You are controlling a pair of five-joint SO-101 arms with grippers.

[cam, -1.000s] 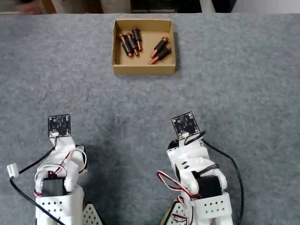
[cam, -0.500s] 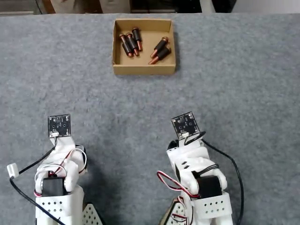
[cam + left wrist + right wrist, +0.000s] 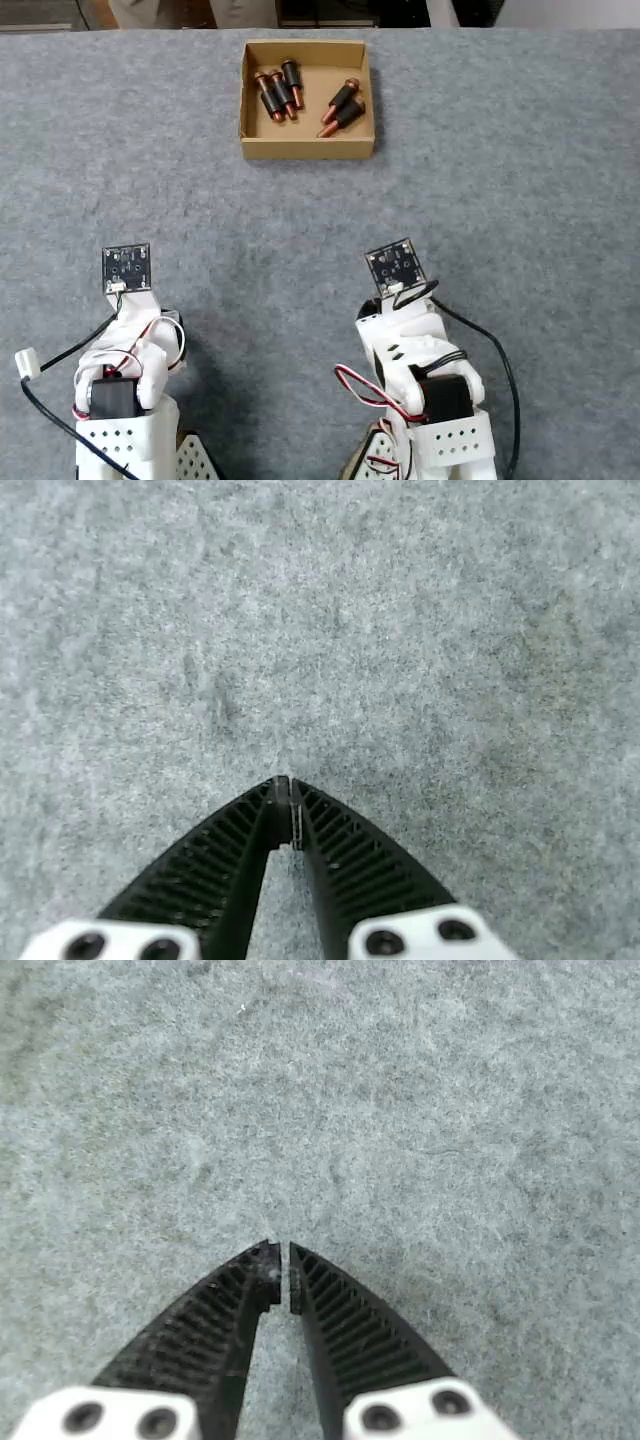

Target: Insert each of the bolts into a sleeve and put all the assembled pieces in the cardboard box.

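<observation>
Nearest the arms' bases, the left fingers [image 3: 283, 792] are pressed together and the right fingers [image 3: 270, 1265] are all but together, both held low over the grey surface [image 3: 520, 180]. Far across it, five sleeved bolts [image 3: 280, 92] lie inside the cardboard box [image 3: 306, 150].

Robot lab, arms [image 3: 130, 350] on felt table [image 3: 550, 150]

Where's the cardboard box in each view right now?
High view: cardboard box at top centre, on the grey mat.
Left wrist view: not in it; left tool over the mat.
Right wrist view: not in it; right tool over the mat.
Shared landmark: the grey mat.
</observation>
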